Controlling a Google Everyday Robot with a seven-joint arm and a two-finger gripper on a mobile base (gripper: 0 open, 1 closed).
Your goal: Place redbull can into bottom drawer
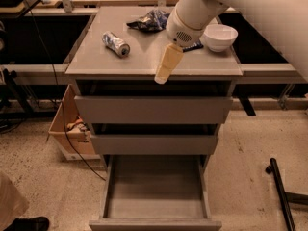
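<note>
Redbull can (116,44) lies left of pincer (161,76) hovering over cabinet top (96,62).

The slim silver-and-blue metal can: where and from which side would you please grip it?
Probably mid-body, from above, closing across its width: the slim silver-and-blue metal can lies on its side. The gripper hangs right of it, over the grey cabinet's front edge.

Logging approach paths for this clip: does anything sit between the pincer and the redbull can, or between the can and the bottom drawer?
Nothing visible does. The pincer hangs over the cabinet top at its front edge, right of the redbull can, with only bare top between them. The bottom drawer stands pulled out below, its inside showing nothing.
</note>
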